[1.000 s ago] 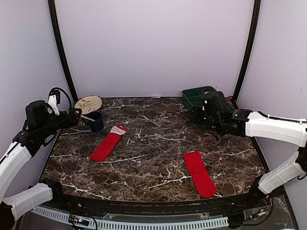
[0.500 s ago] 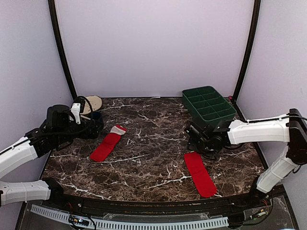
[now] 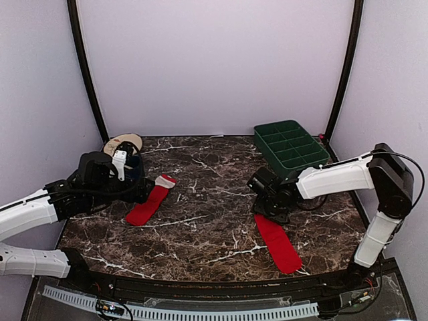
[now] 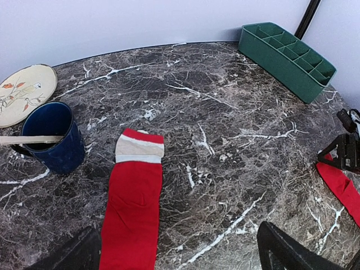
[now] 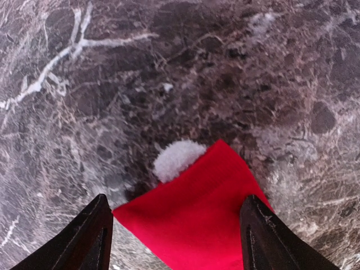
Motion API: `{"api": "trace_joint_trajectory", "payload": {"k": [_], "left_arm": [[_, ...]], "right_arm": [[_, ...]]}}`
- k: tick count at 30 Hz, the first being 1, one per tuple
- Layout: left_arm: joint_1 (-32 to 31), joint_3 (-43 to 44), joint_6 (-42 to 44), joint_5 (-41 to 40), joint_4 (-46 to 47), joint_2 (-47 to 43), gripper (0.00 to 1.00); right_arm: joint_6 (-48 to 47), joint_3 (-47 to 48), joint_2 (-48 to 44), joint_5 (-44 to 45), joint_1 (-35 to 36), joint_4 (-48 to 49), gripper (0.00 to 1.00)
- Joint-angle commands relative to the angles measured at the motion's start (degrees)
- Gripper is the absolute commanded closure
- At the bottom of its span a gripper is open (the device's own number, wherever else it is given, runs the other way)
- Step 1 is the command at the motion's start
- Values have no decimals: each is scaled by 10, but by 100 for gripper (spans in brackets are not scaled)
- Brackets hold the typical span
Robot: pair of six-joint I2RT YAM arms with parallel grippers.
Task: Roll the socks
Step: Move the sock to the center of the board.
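At the far left of the table [image 3: 214,174], near the back wall, lies a painted plate [image 4: 22,93]. Just beside it stands a blue mug [image 4: 50,138] with a flat stick [image 4: 28,139] across its mouth. The top view half hides the mug behind the left arm; the left wrist view shows it whole.

The left hand [image 4: 180,254] hangs well above the left part of the table with its fingers [image 4: 287,253] wide apart and nothing clamped. Below it lies the cuffed sock [image 4: 132,208], flat and unrolled. Its long axis runs from the near left to the far right in the top view. The white-and-pink cuff [image 4: 139,147] points toward the back wall, and the other end runs out of the wrist frame between the fingers. The fingers do not touch the cloth.

Right of centre lies the plain red sock [image 3: 277,242], also a flat strip. It slants from its far end under the right hand [image 3: 271,207] down to the near right, toward the front edge. Only the right wrist view shows a small white fluffy tuft [image 5: 177,158] at that far end, and the fingers [image 5: 84,236] standing apart on either side of the cloth, gripping nothing.

Behind the right arm, at the back right, sits a green divided tray [image 3: 291,147].
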Motion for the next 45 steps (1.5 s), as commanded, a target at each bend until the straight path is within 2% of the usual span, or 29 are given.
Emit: {"api": "trace_joint_trajectory", "payload": {"k": [1,12,15,26,34,37,40,45], "left_arm": [[-17,18,-2,-24,10,5,1],[-28,6,-8,-32,36,24,1],[-29,3,-6,-30,47,29,1],[-42,25,23,3,57,85,1],[-49,24,23,-2,36,79,1],[-50,20,21,-4,31,75,1],[-51,18,20,-4,33,74,1],[-52,22,25,5,61,93,1]], "right_arm": [[-4,20,16,-27,-18,16,29],[-59,87,93,-81,-24,7,34],[-86,132,126,-101,-22,7,35],[-140,399,315,-175,13,-19,32],[-163,622,441,-230,41,-56,32],[-171,672,459,-233,46,-64,32],[-190,658,431,-210,44,-44,30],[-210,548,326,-183,31,21,25]]}}
